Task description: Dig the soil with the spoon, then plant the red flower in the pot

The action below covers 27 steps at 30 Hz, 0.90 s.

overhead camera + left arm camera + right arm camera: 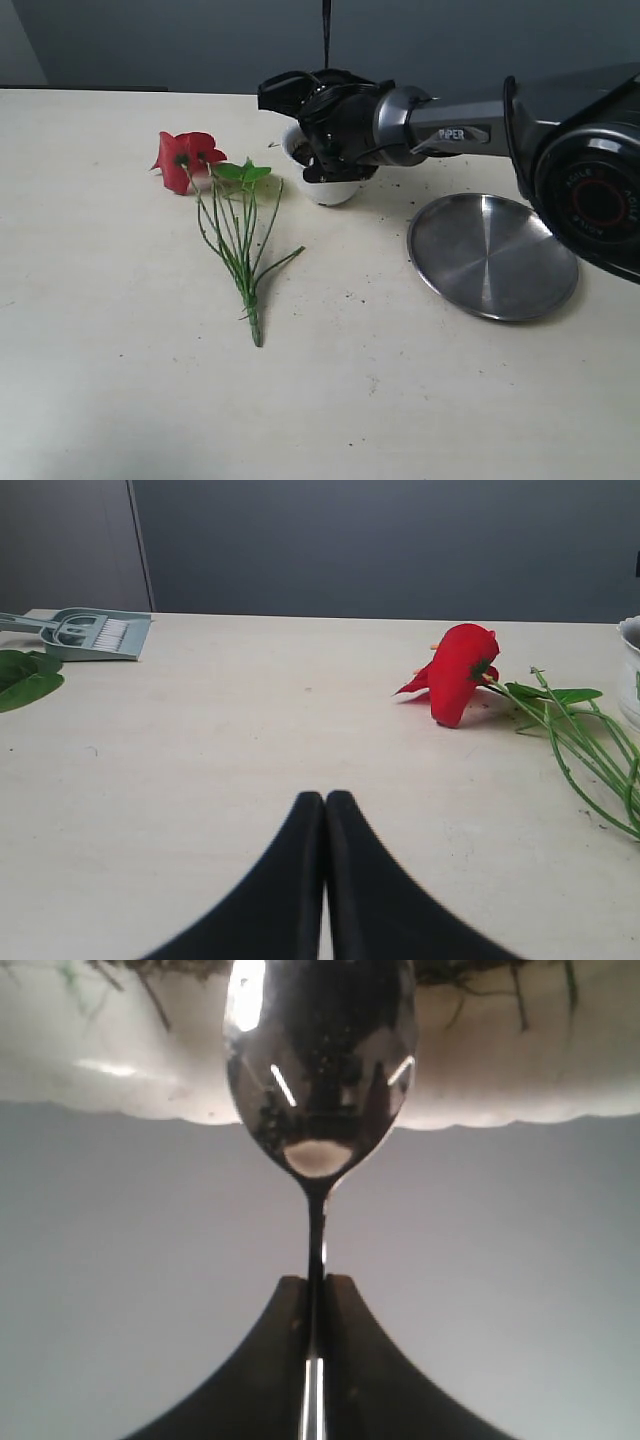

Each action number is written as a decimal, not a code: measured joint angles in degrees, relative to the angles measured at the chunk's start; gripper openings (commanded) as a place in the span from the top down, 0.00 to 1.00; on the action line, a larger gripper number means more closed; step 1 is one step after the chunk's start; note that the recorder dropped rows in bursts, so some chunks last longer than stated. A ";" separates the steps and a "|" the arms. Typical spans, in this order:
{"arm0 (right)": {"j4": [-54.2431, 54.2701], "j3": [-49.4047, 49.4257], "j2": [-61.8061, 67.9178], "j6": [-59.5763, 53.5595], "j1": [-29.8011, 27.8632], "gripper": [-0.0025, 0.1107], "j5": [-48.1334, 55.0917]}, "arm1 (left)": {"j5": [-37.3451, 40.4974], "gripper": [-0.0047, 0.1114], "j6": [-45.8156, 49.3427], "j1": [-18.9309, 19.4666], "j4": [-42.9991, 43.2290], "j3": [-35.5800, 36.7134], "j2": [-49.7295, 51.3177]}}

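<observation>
Arm stretched level from the table's (120, 390) right edge, the right fingers (300, 1295) pinch the thin handle of the shiny steel spoon (320, 1070). Its bowl points ahead at the scalloped rim of the white pot (332, 190), near the far edge, which holds fibrous dark soil (480, 972). Beside it the red flower (185, 158) lies flat, bloom toward the far edge, wiry green stems toward the near edge. The left fingers (310, 810) are pressed together, empty.

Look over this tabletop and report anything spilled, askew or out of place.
Small dark soil crumbs are scattered on the cream table near the white scalloped pot and the round steel plate, so some spilled. The artificial red flower with green stems lies flat beside the pot, not yet planted.
</observation>
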 measured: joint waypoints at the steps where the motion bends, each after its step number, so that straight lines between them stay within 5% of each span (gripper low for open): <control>1: -0.10 0.00 0.00 0.00 0.27 0.98 0.00 | 0.00 0.96 0.00 0.00 0.00 0.00 0.00; 27: 0.25 6.64 -4.20 1.06 4.37 0.98 6.60 | 0.00 0.96 0.00 0.00 0.00 0.00 0.00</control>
